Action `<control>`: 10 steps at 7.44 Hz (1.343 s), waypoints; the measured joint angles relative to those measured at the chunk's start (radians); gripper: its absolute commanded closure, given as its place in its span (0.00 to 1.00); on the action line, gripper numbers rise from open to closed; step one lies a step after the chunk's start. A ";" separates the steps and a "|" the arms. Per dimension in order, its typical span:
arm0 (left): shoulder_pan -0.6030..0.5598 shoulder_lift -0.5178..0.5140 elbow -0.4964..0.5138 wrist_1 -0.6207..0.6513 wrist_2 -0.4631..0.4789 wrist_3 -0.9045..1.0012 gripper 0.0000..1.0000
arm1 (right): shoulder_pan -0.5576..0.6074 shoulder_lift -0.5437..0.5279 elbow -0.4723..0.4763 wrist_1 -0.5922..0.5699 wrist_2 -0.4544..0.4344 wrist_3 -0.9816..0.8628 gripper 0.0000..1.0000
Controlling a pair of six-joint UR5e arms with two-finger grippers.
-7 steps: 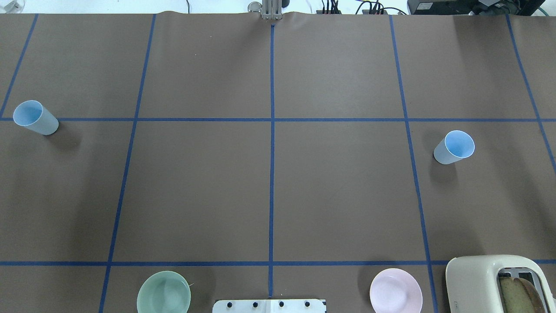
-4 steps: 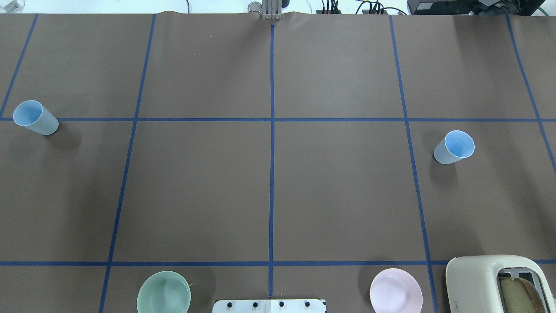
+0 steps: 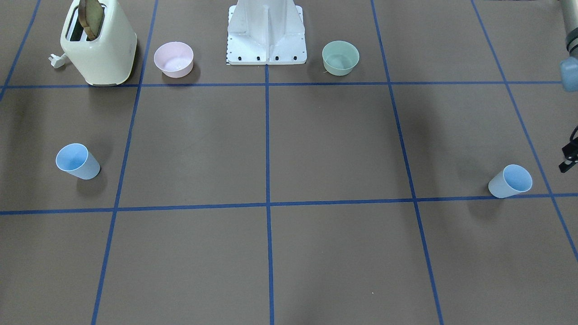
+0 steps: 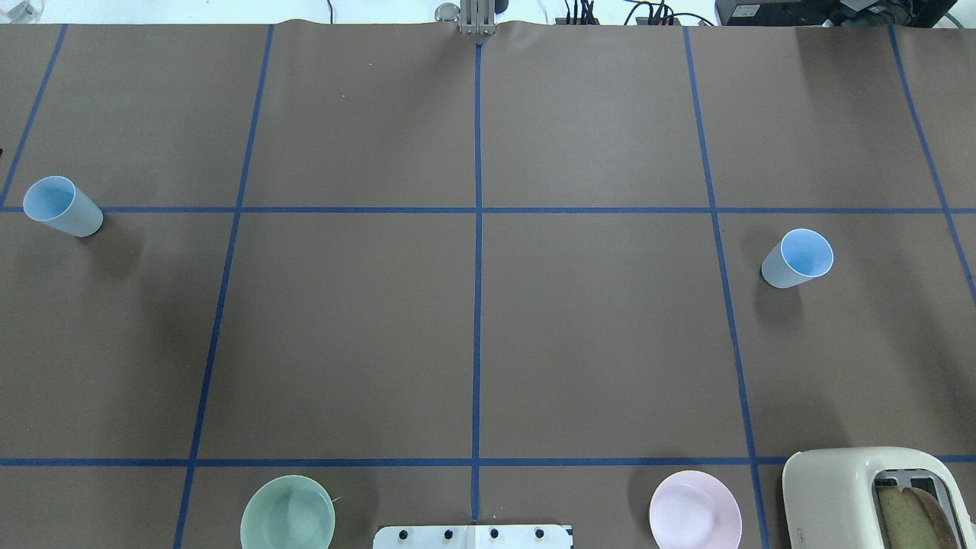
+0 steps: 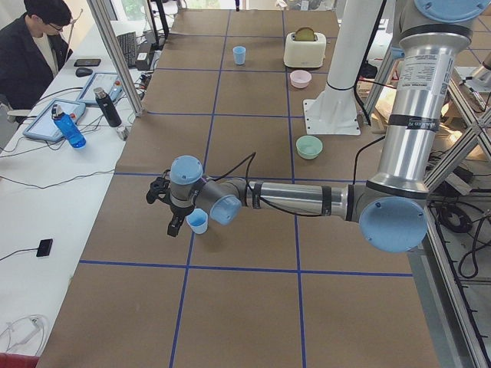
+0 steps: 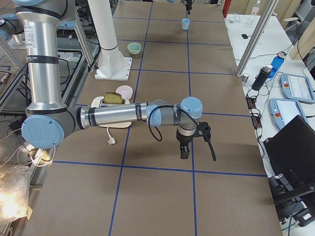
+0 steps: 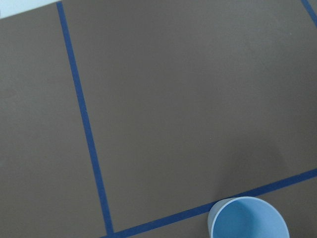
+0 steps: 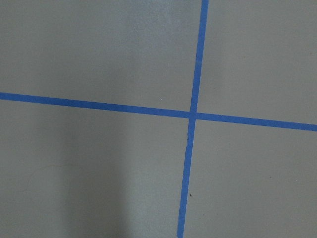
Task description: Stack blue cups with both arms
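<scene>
Left cup: the left cup (image 4: 61, 206) stood upright, mouth up, at the far left of the tabletop (image 4: 595, 343), its base by a blue tape line (image 4: 343, 210).
Right cup: the right cup (image 4: 797, 258) stood upright too, well apart on the far right, so nothing was stacked.
Left arm's fingers: the left arm's fingers (image 5: 176, 225) hung just beside the left cup, not around it. Wide or narrow? The side view showed them wide.
Right arm's fingers: the right arm's fingers (image 6: 184, 151) pointed down over bare tabletop. Their spread was wide too, and that wrist camera saw only tape, no cup.
Step in hand: the approach, by the look of it, with neither cup gripped.
Next move: each arm likely had to centre on its own cup's wall, close, lift, then carry toward the middle to nest one cup in the other.
Bystanders: the green bowl (image 4: 287, 512), pink bowl (image 4: 695, 509) and toaster (image 4: 869, 496) sat along the robot's edge of the tabletop, well apart from both cups.
</scene>
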 measured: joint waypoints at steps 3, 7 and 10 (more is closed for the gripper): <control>0.049 0.001 0.039 -0.075 0.010 -0.048 0.45 | 0.000 -0.001 -0.002 0.000 0.000 0.000 0.00; 0.085 0.011 0.053 -0.100 0.021 -0.046 1.00 | 0.000 -0.001 -0.001 -0.001 0.000 0.001 0.00; 0.088 0.009 0.008 -0.096 0.002 -0.051 1.00 | 0.000 -0.001 -0.001 -0.001 0.000 0.001 0.00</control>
